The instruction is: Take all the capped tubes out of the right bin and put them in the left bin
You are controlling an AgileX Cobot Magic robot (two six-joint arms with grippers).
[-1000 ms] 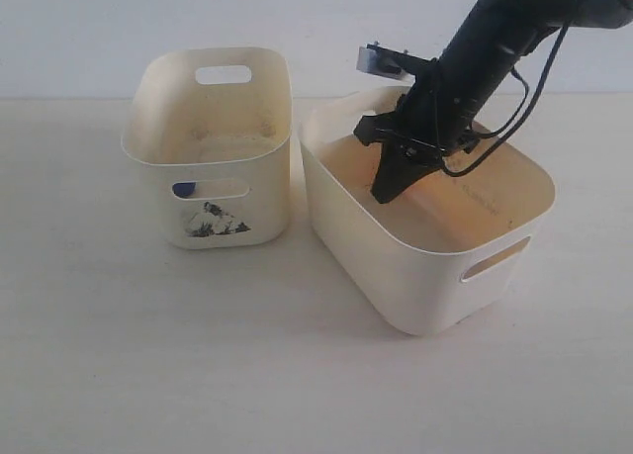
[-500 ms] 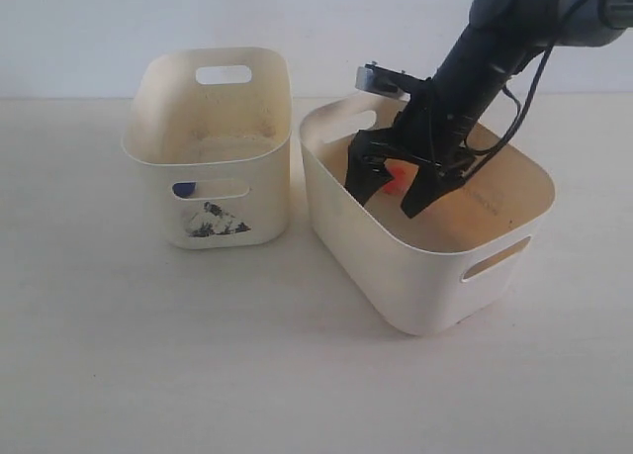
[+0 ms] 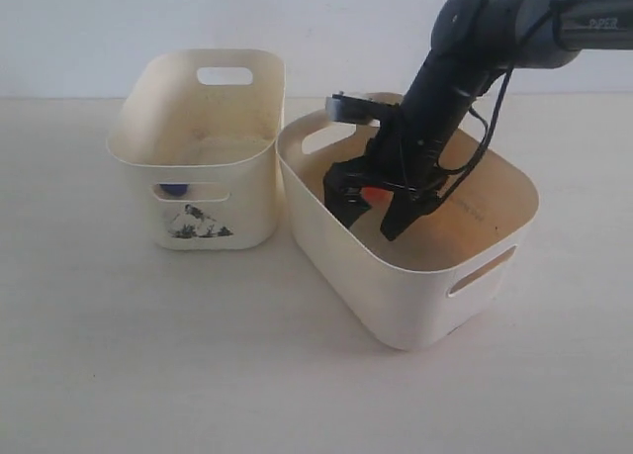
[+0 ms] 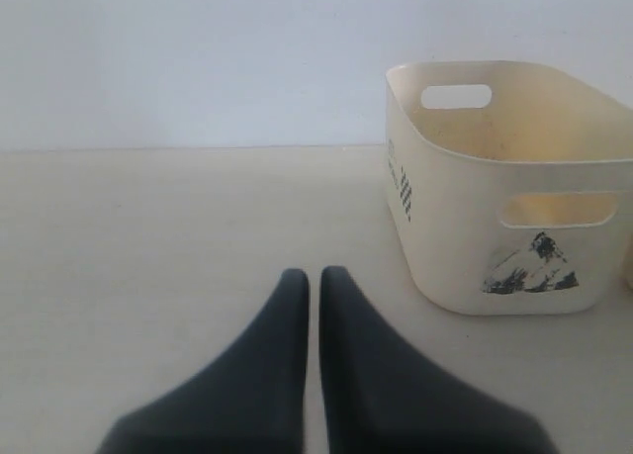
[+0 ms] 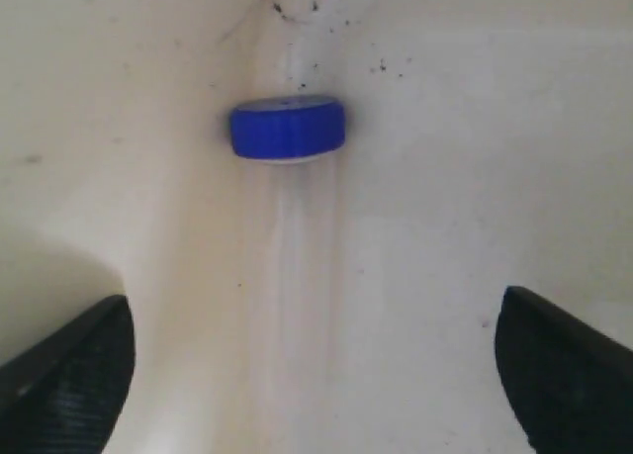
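Observation:
The right bin [image 3: 415, 291] holds my right gripper [image 3: 374, 209], which reaches down inside with its jaws wide open. An orange-red bit [image 3: 374, 194] shows between its fingers. In the right wrist view a capped tube [image 5: 289, 130] with a blue cap lies against the bin's cream inside, its clear body running toward my open right gripper [image 5: 312, 375], nothing gripped. The left bin [image 3: 198, 207] stands beside it, and something blue [image 3: 173, 190] shows through its front slot. My left gripper [image 4: 314, 276] is shut over bare table, well clear of the left bin [image 4: 465, 217].
The two bins stand almost touching in the middle of a pale table [image 3: 148, 375]. A plain white wall runs behind them. The right arm and its cables lean in over the right bin's far rim [image 3: 495, 167].
My right gripper went from shut to wide open and sank lower and leftward inside the right bin. Both bins slid a little to the left.

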